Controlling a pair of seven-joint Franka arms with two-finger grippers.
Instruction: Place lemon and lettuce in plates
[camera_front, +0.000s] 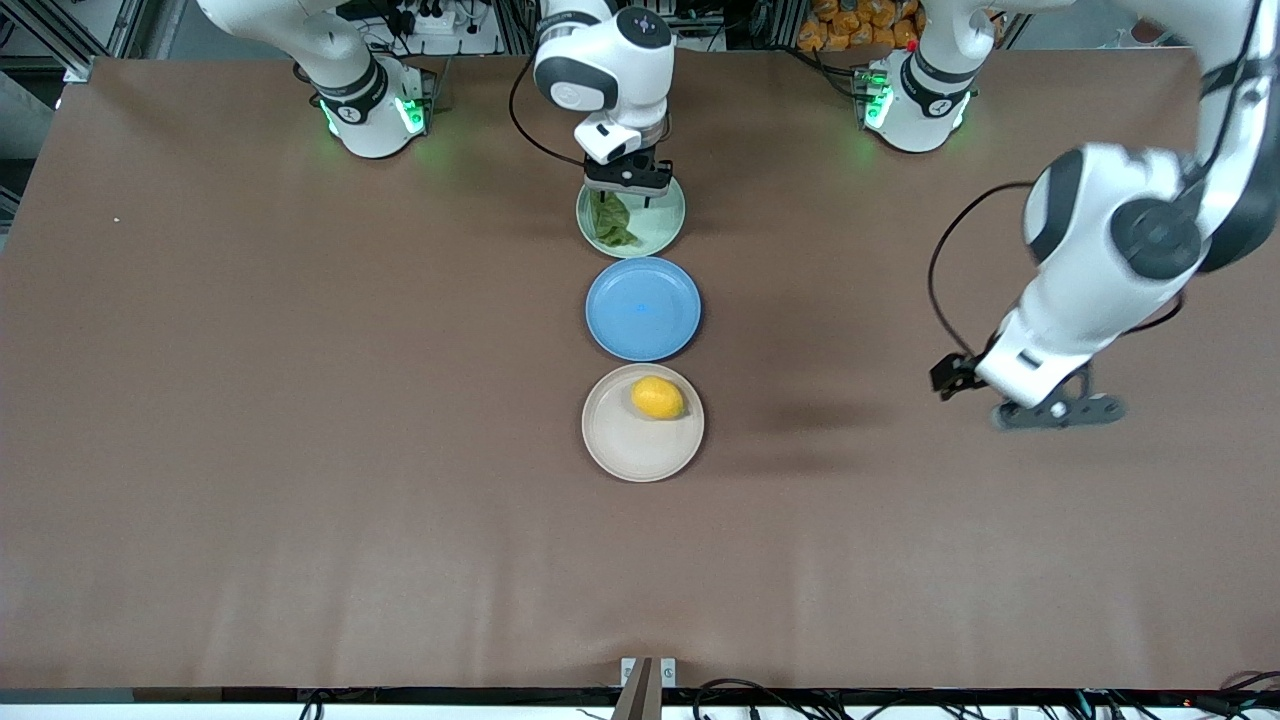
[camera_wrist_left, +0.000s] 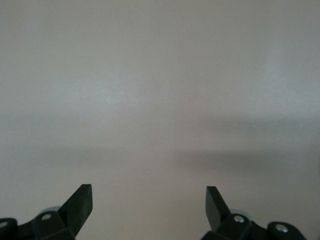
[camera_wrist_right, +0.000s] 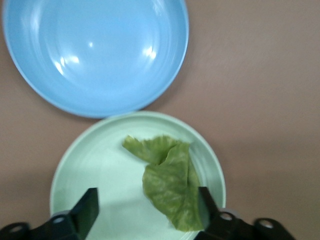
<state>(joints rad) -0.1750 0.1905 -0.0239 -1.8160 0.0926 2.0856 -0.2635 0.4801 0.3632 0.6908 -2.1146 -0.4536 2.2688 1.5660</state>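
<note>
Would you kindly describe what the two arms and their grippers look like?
Both arms are glossy white with dark grey joint bands, green lights glowing at the bases, and a black cable looping to each wrist. The left gripper and right gripper are black, with wedge-tipped jaws.

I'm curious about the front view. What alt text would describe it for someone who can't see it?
Three plates sit in a row mid-table: the lettuce lies in the mint plate under the right tool, which is open, the blue plate is empty, and the lemon rests in the beige plate. The left tool, open, hangs over bare table.
</note>
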